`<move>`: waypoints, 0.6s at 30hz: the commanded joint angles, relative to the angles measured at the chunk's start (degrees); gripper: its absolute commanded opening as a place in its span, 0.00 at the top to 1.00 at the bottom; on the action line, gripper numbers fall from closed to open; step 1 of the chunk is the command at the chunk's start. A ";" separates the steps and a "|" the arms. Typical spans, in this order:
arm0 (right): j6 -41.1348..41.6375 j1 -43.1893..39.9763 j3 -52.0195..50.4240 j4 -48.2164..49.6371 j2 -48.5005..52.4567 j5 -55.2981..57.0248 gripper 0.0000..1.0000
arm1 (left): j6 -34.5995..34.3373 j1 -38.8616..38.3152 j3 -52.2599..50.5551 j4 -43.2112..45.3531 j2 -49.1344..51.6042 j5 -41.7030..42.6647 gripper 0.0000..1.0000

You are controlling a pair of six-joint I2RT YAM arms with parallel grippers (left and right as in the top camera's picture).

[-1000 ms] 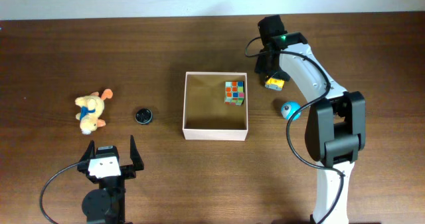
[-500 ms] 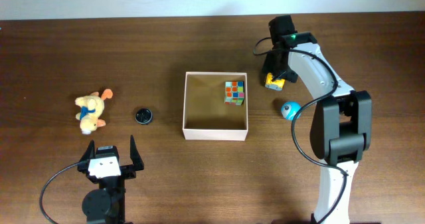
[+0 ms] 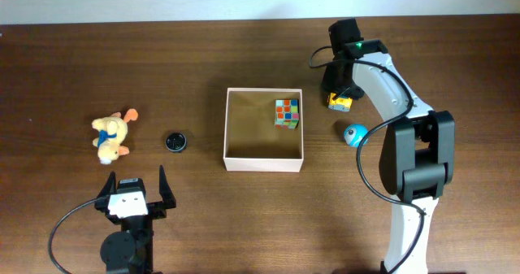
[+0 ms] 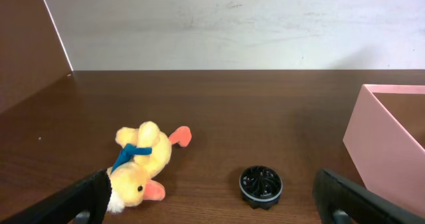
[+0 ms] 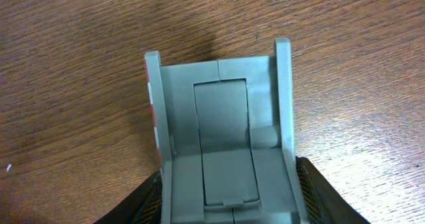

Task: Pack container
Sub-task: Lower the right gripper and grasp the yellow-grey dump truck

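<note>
Brown table (image 3: 244,54): 1 container (image 3: 264,165) holding 1 cube (image 3: 287,113); left tool (image 3: 135,177) released, right tool (image 3: 337,97) grasping 1 yellow toy (image 5: 222,137)

right claw (image 3: 337,96) shifted right, narrowed (on toy (image 3: 340,103))

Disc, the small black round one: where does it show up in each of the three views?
Overhead: disc left of centre, between the duck and the container.
Left wrist: disc at bottom centre, on bare wood.
Right wrist: not in it.
Shared landmark: the duck, lying just left of the disc in both views that show it.
</note>
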 commanded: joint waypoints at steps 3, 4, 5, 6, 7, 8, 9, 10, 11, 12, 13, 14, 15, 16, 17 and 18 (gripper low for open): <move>-0.42 -0.26 -0.37 0.17 0.09 0.09 0.56 | 0.87 0.31 -0.31 0.13 -0.55 0.66 0.01; -0.63 -0.26 -0.35 0.20 0.09 0.09 0.56 | 0.87 0.31 -0.31 0.13 -0.55 0.66 0.01; -0.83 -0.26 -0.35 0.20 0.09 0.09 0.59 | 0.87 0.31 -0.28 0.13 -0.55 0.66 0.01; -0.85 -0.26 -0.35 0.20 0.09 0.13 0.59 | 0.87 0.31 -0.31 0.13 -0.55 0.66 0.01; -1.22 -0.28 -0.35 0.20 0.09 0.11 0.60 | 0.87 0.31 -0.31 0.13 -0.55 0.66 0.01; -1.66 -0.28 -0.35 0.22 0.09 0.13 0.60 | 0.87 0.31 -0.31 0.13 -0.55 0.66 0.01; -1.84 -0.28 -0.35 0.22 0.09 0.15 0.60 | 0.90 0.31 -0.31 0.13 -0.55 0.66 0.01; -2.19 -0.28 -0.35 0.24 0.09 0.13 0.60 | 0.87 0.31 -0.31 0.13 -0.55 0.66 0.01; -2.32 -0.28 -0.35 0.22 0.09 0.15 0.60 | 0.87 0.31 -0.31 0.13 -0.55 0.66 0.01; -2.32 -0.28 -0.35 0.22 0.09 0.13 0.60 | 0.87 0.31 -0.31 0.13 -0.55 0.66 0.01; -2.32 -0.28 -0.33 0.22 0.07 0.13 0.60 | 0.87 0.31 -0.31 0.13 -0.55 0.66 0.01; -2.32 -0.28 -0.33 0.22 0.04 0.13 0.60 | 0.87 0.31 -0.31 0.13 -0.55 0.66 0.01; -2.32 -0.28 -0.24 0.22 0.02 0.13 0.60 | 0.87 0.31 -0.31 0.13 -0.55 0.66 0.01; -2.32 -0.28 -0.17 0.20 0.02 0.13 0.59 | 0.87 0.31 -0.31 0.13 -0.55 0.66 0.01; -2.34 -0.28 -0.02 0.20 -0.02 0.13 0.59 | 0.87 0.31 -0.31 0.13 -0.55 0.66 0.01; -2.34 -0.28 0.15 0.15 -0.07 0.13 0.59 | 0.87 0.31 -0.31 0.13 -0.55 0.66 0.01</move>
